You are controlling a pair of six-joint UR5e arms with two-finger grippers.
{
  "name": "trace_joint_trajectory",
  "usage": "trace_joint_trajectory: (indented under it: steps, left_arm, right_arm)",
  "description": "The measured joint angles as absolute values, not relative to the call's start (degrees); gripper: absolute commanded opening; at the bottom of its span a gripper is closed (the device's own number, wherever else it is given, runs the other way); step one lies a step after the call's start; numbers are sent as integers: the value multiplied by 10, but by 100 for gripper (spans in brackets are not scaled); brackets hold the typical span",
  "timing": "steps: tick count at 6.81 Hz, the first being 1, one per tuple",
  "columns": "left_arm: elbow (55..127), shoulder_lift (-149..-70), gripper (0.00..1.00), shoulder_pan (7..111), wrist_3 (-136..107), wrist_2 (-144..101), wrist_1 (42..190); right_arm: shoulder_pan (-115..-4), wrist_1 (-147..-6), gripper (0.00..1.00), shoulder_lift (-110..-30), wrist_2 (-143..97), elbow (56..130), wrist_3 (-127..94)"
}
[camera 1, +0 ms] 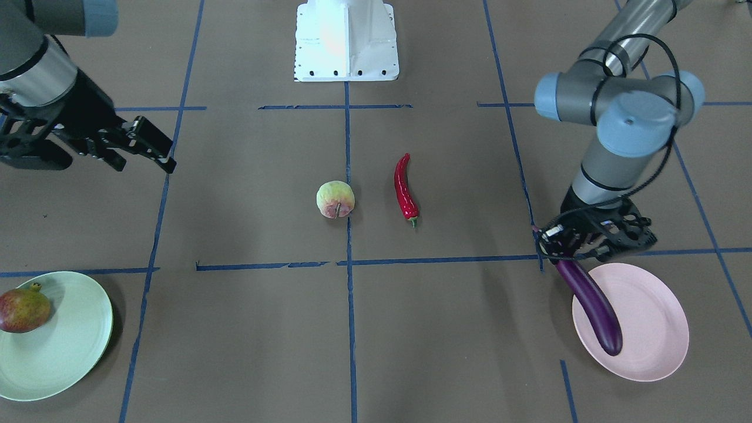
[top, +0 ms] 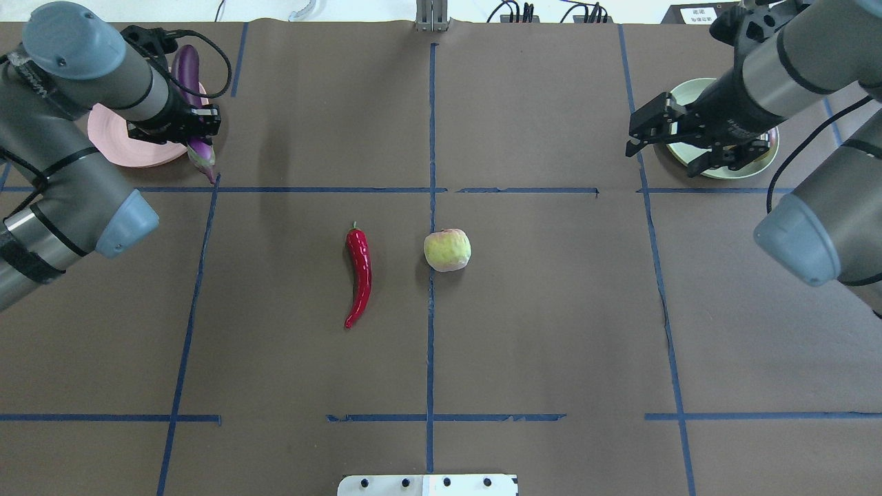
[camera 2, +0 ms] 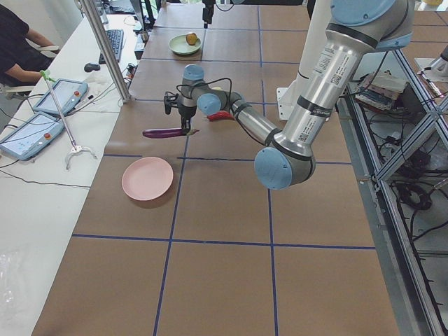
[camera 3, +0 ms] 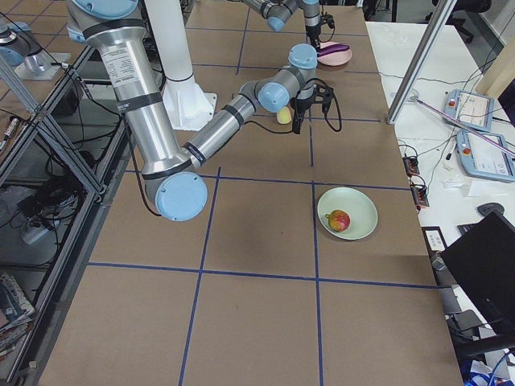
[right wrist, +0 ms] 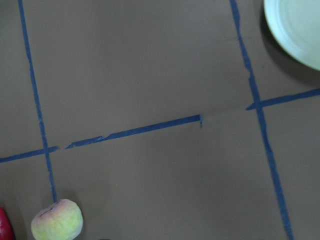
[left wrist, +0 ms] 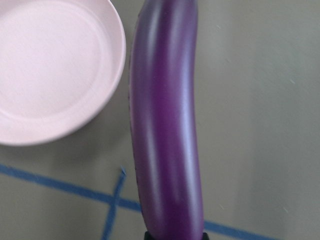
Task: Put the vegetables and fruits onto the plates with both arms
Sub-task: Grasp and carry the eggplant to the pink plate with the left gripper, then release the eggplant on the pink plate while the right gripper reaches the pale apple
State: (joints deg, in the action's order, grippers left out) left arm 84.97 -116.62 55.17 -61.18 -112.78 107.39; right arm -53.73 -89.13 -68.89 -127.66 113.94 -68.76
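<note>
Brown paper table point(top: 551, 331) below: my left claw point(top: 189, 131) grips the glossy eggplant point(camera 1: 593, 305) near its cap, probably stiff but slippery; my right claw point(top: 665, 148) is spread, empty.

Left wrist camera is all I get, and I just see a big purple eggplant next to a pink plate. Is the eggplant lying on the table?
Observer: No. The eggplant hangs in the air, roughly level, with the left arm's jaws shut on its cap end.
Operator: Is there other food I can't see?
Observer: Yes. A red chili pepper and an apple-like fruit lie side by side, not touching, in the middle of the table.
Operator: Is the pink plate the only plate?
Observer: No. A green plate sits at the other end, with a pomegranate on it.
</note>
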Motion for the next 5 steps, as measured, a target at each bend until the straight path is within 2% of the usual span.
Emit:
trace_joint_trajectory:
  steps: [2, 3, 4, 5]
  left_arm:
    - [767, -1166, 55, 582, -539, -1157, 1118]
    - [738, -1165, 90, 586, -513, -1161, 1134]
    - [715, -1164, 100, 587, -493, -1163, 1155]
    - [704, -1163, 100, 588, -484, -1165, 1172]
  right_arm:
    - [-450, -891, 100, -652, -1198, 1145, -783]
    - [-426, -891, 100, -641, -1176, 1145, -804]
    - [-415, -891, 100, -637, -1167, 1145, -813]
    - [-409, -891, 100, -634, -1163, 1145, -816]
